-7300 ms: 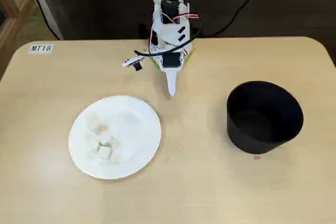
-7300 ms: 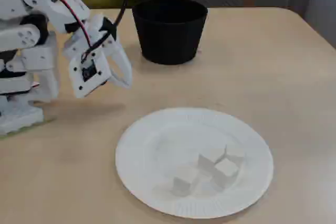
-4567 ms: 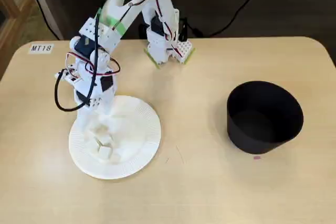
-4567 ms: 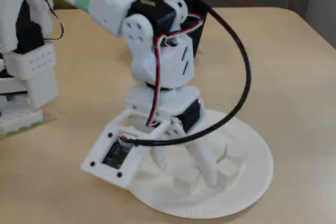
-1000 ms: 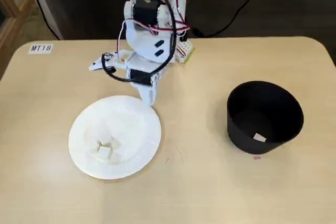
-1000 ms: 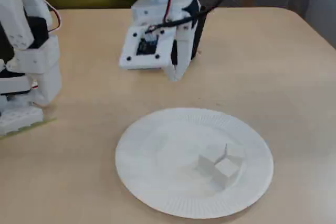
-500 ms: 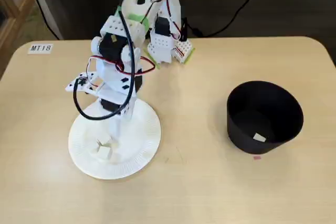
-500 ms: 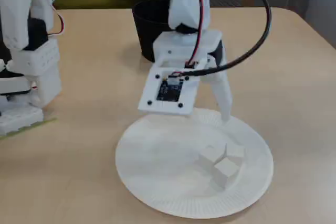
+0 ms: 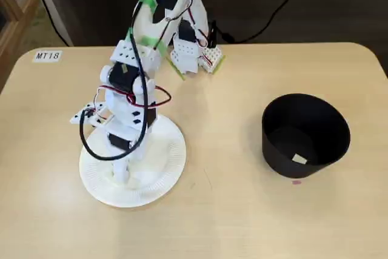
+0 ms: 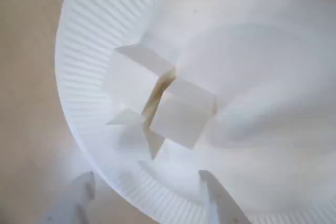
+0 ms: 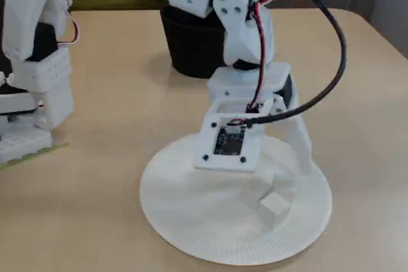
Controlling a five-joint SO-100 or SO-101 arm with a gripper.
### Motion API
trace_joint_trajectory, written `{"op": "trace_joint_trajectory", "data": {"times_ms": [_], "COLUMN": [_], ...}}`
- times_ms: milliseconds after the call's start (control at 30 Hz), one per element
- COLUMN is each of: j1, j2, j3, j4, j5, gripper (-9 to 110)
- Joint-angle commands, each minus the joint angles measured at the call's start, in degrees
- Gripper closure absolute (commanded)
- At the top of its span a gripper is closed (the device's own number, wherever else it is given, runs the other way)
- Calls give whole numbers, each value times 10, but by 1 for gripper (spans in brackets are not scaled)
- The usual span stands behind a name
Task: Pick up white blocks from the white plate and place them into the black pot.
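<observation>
The table [image 9: 242, 222] carries the full layout; in the fixed view from above, the arm [image 9: 136, 59] reaches from its base at 12 o'clock down toward 8 o'clock, over the white plate [image 9: 167, 165]. The black pot [image 9: 306, 134] stands well apart at 3 o'clock and already holds one white block [image 9: 299, 159] on its floor. The white plate lies flat, and the remaining white blocks [image 10: 157, 108] sit clustered toward its outer ribbed rim: in the wrist view, two cubes touch edge to edge near picture centre, and a smaller fragment-like piece shows at 7 o'clock of them; the exact count cannot be determined. The gripper [image 10: 149, 195] hangs above the plate with its jaws spread wide and empty, both fingertips visible at the 6 o'clock edge of the wrist view, short of the cluster. Judged step: approach for the next pick. To execute it well, advance the gripper toward 12 o'clock in the wrist view until the jaws straddle one cube only, preferably the nearer cube [image 10: 181, 119], which has free faces on its outer side. Align the jaws across flat faces, not corners. Descend until the tips are just off the plate surface; pressing into the plate risks tilting it. Close slowly, because the touching neighbour may be dragged along.
</observation>
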Motion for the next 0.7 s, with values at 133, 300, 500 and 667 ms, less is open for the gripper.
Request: {"op": "trace_joint_trajectory", "data": {"times_ms": [133,300,500,667], "j1": [11,12,14,14], "j2": [-33,-60,-91,-112], "j3": [-67,-90,-116,-133], "j4": [-6,-14,-18,-32], "j5": [-10,-12,-18,-18], "gripper": [77,78,81,83]}}
